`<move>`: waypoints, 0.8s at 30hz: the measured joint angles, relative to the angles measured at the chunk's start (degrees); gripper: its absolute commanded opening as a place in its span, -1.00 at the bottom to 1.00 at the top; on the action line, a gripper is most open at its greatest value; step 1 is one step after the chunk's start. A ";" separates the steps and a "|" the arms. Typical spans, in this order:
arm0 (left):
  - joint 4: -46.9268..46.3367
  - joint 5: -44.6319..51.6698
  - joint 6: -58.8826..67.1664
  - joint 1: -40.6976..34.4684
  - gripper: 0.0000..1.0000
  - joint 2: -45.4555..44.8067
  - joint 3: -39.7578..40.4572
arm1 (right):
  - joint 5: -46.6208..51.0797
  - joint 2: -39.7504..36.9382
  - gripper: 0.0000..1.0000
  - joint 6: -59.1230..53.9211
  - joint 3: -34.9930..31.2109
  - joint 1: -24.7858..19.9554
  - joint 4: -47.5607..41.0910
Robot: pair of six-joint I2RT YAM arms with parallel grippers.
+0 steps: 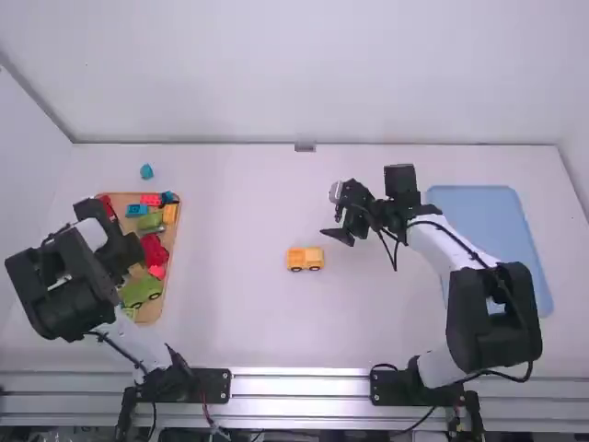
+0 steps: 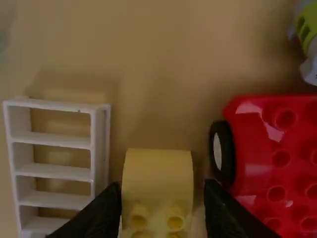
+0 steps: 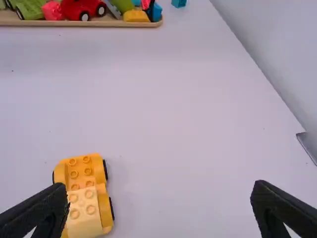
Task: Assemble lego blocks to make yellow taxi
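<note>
Where the yellow vehicle (image 1: pixel 306 259) stands: near the middle of the desk (image 1: pixel 241 313), wheels down, presumably placed there so either arm can reach it for assembly.
Vehicle, make-up: an orange-yellow wheeled base (image 3: pixel 74 174), studs upward, with a paler yellow block (image 3: pixel 83 213) seated over one end; the other end's bare studs could plausibly take another part.
Left tool (image 2: pixel 162 193): over the toy tray (image 3: pixel 74 23), fingers parted, one on each side of a rounded yellow block (image 2: pixel 157 171); no firm grip is evident. The placement suits a pinch across its sides.
Rounded yellow block: in the toy tray, studs up, judged the next part wanted for the taxi, its colour being the reason.
Red wheeled piece (image 2: pixel 277 158): just beside one finger; its black wheel (image 2: pixel 221 151) could be nudged if the fingers shift sideways.
White ladder-like piece (image 2: pixel 57 141): on the block's other side, near the other finger, likewise liable to a knock.
Right tool (image 3: pixel 161 188): wide and without a load, above the desk near the vehicle, a position that would suit steadying the base when a part is pressed down.
Teal block (image 1: pixel 146 171): on the desk, beyond the toy tray.
Blue tray (image 1: pixel 534 249): on the right side, purpose unclear.
</note>
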 measured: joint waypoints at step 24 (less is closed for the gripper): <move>-0.07 0.48 -0.26 0.04 -0.66 0.00 -1.01 | -0.02 0.00 0.97 0.15 0.00 0.00 0.07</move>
